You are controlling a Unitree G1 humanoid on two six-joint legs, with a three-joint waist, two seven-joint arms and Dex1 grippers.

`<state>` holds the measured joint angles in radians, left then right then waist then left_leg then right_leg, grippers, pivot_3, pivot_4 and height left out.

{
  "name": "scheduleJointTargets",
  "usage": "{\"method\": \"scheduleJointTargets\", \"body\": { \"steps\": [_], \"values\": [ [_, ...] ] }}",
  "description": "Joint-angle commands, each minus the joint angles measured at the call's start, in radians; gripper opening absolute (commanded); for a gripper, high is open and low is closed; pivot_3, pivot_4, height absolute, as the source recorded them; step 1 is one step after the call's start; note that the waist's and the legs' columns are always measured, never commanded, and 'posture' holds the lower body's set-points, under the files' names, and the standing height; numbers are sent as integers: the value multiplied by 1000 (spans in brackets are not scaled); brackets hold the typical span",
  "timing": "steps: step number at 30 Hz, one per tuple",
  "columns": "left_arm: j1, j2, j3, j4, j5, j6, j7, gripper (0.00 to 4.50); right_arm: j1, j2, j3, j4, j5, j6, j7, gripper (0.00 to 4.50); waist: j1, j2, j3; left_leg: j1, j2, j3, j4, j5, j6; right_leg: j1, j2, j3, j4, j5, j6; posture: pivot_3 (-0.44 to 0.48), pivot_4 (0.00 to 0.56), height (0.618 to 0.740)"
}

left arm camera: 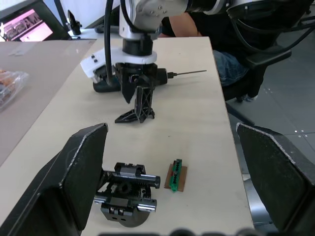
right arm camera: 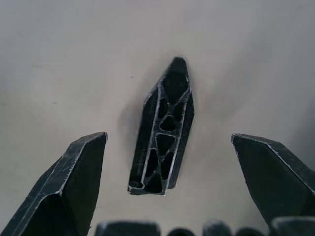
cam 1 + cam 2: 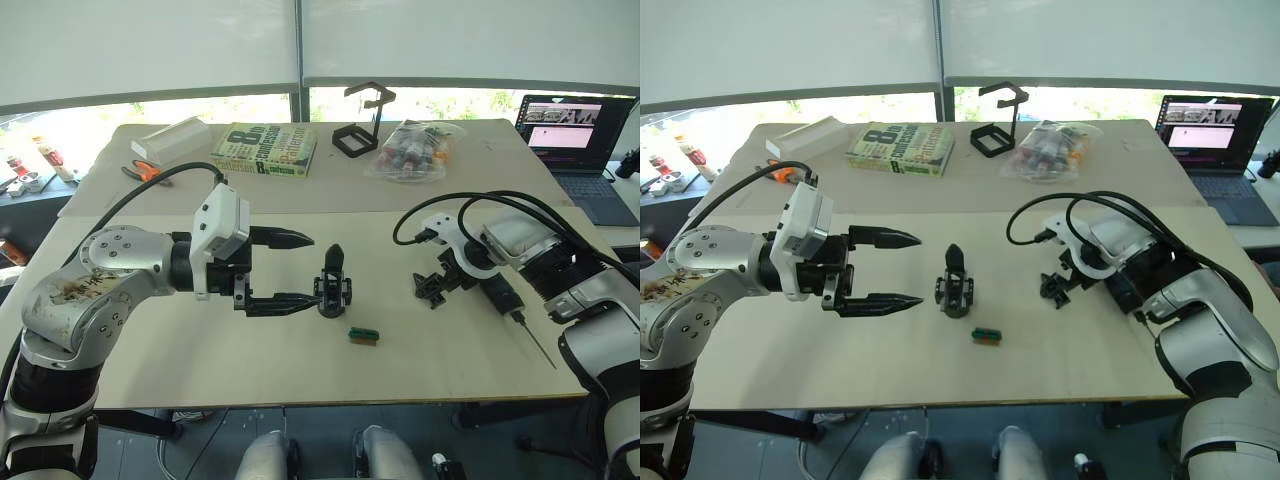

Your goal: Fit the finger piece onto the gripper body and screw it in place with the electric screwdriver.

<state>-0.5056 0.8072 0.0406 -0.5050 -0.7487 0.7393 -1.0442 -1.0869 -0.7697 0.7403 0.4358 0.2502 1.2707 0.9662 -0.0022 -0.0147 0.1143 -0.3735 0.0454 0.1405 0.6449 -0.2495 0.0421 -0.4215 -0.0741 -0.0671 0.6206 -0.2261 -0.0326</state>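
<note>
The gripper body point(image 3: 332, 283) stands upright mid-table, its one pointed finger up. My left gripper point(image 3: 300, 268) is open right beside it on its left, the near fingertip almost touching it; the body point(image 1: 125, 192) sits by the left wrist view's finger. The finger piece point(image 2: 165, 132) lies flat on the table between the open fingers of my right gripper point(image 3: 432, 290), which points down just above it without touching. The electric screwdriver point(image 3: 505, 298) lies just right of that gripper, its thin bit point(image 3: 540, 345) pointing at the table's front edge.
A small green-and-brown block point(image 3: 363, 337) lies in front of the gripper body. On the back table are a book point(image 3: 265, 150), a black wire stand point(image 3: 362, 125), a clear bag of small items point(image 3: 410, 150), a white box point(image 3: 170, 138) and a laptop point(image 3: 575, 140).
</note>
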Motion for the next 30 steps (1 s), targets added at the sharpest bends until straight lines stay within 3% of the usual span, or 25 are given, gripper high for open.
{"method": "scheduleJointTargets", "body": {
  "steps": [1, 9, 17, 19, 22, 24, 27, 30],
  "values": [
    [-20, 2, 8, -17, -4, -17, 9, 4500, 1, -28, 23, -7, -55, -65, 69, 3767, -2, 0, 0, 0, 0, 0, 0, 0, 0, 0, 0, 0, 1, 0, 0, 0, 150, 740],
    [-27, 3, 5, -11, -5, -18, 5, 4500, 15, -1, 1, 24, -109, -69, 86, 3767, -3, 0, 0, 1, 0, 0, 0, 2, -3, 0, 0, 0, 2, 0, 0, 0, 150, 740],
    [-29, -1, -9, -3, 2, -21, 3, 4500, 66, -46, -30, -24, -152, -162, 129, 1251, -3, 0, 0, 1, 0, 0, 0, 3, -5, 0, 0, 0, 2, 0, 0, 0, 150, 740],
    [-23, -2, -9, -3, -1, -17, 7, 4500, 84, -67, -58, -41, -164, -218, 141, 1126, -2, 0, 0, 1, 0, 0, 0, 3, -5, 0, 0, 0, 2, 0, 0, 0, 150, 740],
    [-1, -34, 0, 15, -6, 2, 63, 4500, 123, -89, -229, -129, -114, -435, 143, 1126, 0, 0, 0, 1, 0, 0, 0, 3, -5, 0, 0, 1, 2, -5, 8, 0, 150, 740],
    [7, -71, 13, 31, -14, 18, 121, 4500, 131, -74, -342, -183, -66, -420, 127, 1126, -1, 1, 1, 1, 0, 0, 0, 3, -5, 0, -1, 2, 2, -5, 8, 0, 150, 740],
    [8, -203, 53, 42, -85, 66, 284, 4500, 204, -9, -568, -359, 31, -505, 36, 1126, -2, 1, 1, 1, 1, 0, 0, 3, -6, 0, 0, 3, 4, -5, 8, 0, 150, 740],
    [-29, -368, 92, 79, -126, 92, 494, 4500, 274, 45, -686, -502, 61, -584, -32, 1126, 5, 0, 1, 2, 2, -2, -1, 4, -8, 2, -1, 2, 3, -5, 8, 0, 150, 740]
  ]
}}
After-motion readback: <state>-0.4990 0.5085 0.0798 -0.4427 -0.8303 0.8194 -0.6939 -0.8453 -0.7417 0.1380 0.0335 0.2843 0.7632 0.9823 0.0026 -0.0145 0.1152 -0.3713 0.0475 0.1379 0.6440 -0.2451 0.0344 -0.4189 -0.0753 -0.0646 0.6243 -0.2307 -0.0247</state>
